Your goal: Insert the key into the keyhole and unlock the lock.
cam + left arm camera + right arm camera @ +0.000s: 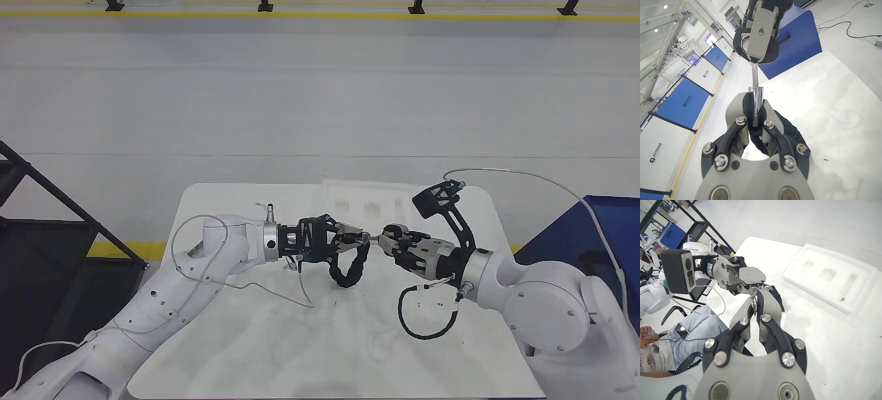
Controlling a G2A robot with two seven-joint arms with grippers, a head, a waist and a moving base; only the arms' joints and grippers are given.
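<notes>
My left gripper is shut on the lock, a chrome cylinder with a black looped cable hanging below it. It holds the lock above the table's middle. My right gripper faces it, shut on the key's head. The key's silver blade runs straight from the right fingers to the cylinder's end, where its tip meets the keyhole face. Most of the blade is still outside. I cannot tell how deep the tip sits.
A white foam tray with three recesses lies at the table's far edge. A blue cabinet stands beside the table on the right arm's side, and a black frame rack on the left arm's side.
</notes>
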